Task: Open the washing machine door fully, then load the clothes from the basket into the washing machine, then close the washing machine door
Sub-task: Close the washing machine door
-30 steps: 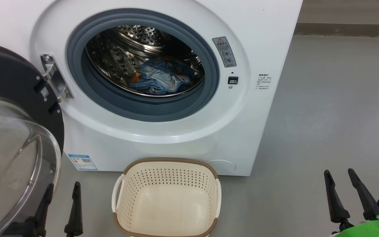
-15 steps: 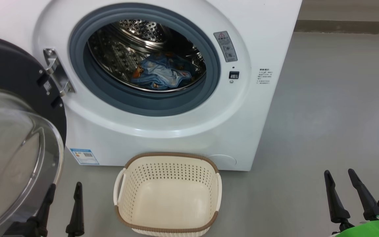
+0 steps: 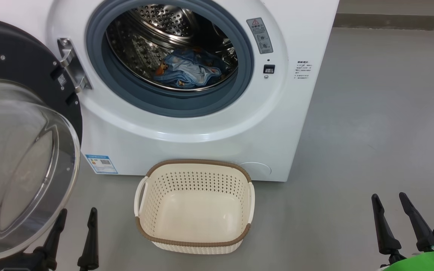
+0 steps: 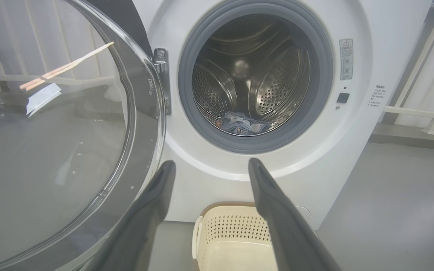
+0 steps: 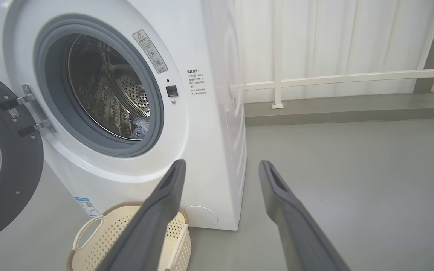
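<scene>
The white washing machine [image 3: 187, 135] stands ahead with its drum showing. Its door [image 3: 21, 150] hangs swung wide to the left on its metal hinge [image 3: 72, 67], black rim and clear glass facing me. Light-blue clothes [image 3: 188, 69] with orange figures lie in the bottom of the steel drum, seen also as clothes [image 4: 241, 124] in the left wrist view. The cream basket [image 3: 196, 241] sits on the floor before the machine with nothing in it. My left gripper [image 3: 77, 212] is open at the lower left, beside the door glass. My right gripper [image 3: 388, 199] is open at the lower right, over bare floor.
Grey floor [image 3: 371, 131] stretches to the right of the machine. A white railing [image 5: 333, 77] and pale wall stand behind it. A low kerb [image 5: 352, 109] runs along the wall's foot.
The whole head view has slid upward and slightly right, so I have rolled back from the machine. Both grippers keep their places in the picture, open. The clothes, basket and door have not moved.
</scene>
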{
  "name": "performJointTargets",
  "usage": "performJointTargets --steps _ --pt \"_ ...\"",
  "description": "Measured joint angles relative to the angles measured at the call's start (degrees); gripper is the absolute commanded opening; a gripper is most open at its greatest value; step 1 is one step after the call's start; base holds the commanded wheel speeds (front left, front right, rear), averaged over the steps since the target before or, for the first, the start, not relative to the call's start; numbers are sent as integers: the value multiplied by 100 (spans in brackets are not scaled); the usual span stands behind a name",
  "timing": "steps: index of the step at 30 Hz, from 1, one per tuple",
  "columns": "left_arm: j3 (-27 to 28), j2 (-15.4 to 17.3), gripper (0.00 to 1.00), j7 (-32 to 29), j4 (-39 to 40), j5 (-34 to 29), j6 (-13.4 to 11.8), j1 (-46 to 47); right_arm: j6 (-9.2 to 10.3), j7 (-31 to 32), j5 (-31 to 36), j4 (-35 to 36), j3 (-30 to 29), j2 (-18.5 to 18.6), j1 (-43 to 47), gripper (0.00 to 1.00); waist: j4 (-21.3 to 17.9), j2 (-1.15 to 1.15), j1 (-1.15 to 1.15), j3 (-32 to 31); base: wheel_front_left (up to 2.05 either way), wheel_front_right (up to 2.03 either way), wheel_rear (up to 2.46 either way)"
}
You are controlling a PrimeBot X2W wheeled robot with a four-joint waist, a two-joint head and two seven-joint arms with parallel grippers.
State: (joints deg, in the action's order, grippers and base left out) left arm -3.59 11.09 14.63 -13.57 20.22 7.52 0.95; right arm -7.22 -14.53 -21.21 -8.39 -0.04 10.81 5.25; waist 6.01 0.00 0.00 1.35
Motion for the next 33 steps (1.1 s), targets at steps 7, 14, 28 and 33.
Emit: performJointTargets --steps 7,14,28,33 --pt "15 -19 100 0 1 55 0 0 0 0 0 2 19 2 -3 100 71 0 0 -1 0 0 0" --pt "133 -140 100 0 3 109 0 0 0 0 1 3 166 0 -26 100 313 0 0 26 0 0 0" --pt "371 -296 100 0 -25 137 0 -167 0 0 -2 -86 514 15 -150 100 1365 0 0 -26 0 0 0" --pt "396 -302 100 0 -60 135 0 -244 0 0 -44 -114 573 8 -142 100 1802 0 0 -105 0 0 0"
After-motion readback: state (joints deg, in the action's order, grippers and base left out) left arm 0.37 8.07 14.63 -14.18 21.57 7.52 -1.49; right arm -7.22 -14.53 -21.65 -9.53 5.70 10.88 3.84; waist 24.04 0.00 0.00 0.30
